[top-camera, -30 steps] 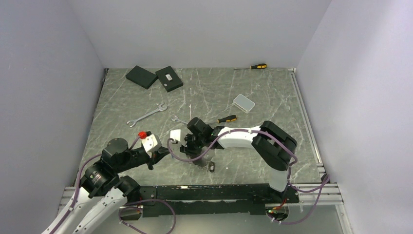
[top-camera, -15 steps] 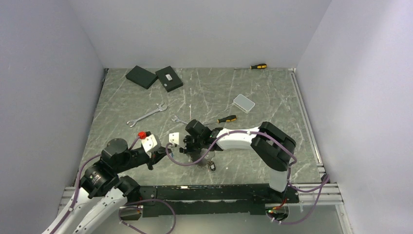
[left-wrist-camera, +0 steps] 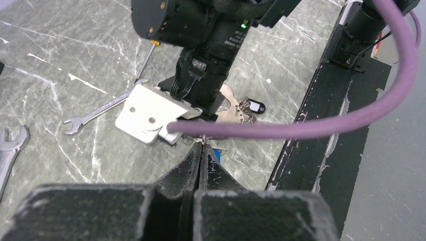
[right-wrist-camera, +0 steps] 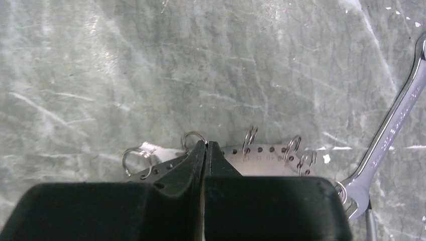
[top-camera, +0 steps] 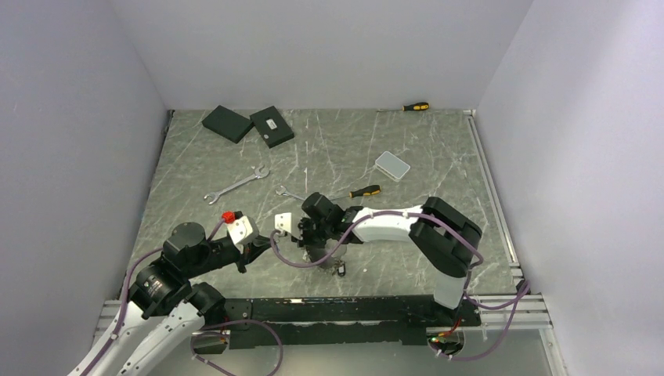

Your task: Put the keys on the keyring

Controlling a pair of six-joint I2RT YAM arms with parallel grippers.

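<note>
Right fingers [right-wrist-camera: 192, 168], pressed together, half hide a pale perforated plate [right-wrist-camera: 261, 160] strung with small rings. Left fingers [left-wrist-camera: 187, 164] are likewise closed. One wrench [top-camera: 236, 185] lies on the surface [top-camera: 438, 149]; the second wrench [right-wrist-camera: 397, 125] is cut off.

Soft, even light from above leaves the worktop [top-camera: 329, 149] bright, with only faint shadows beneath the right arm [top-camera: 384, 222]. In both wrist views the near black jaws look blurred and grainy.
</note>
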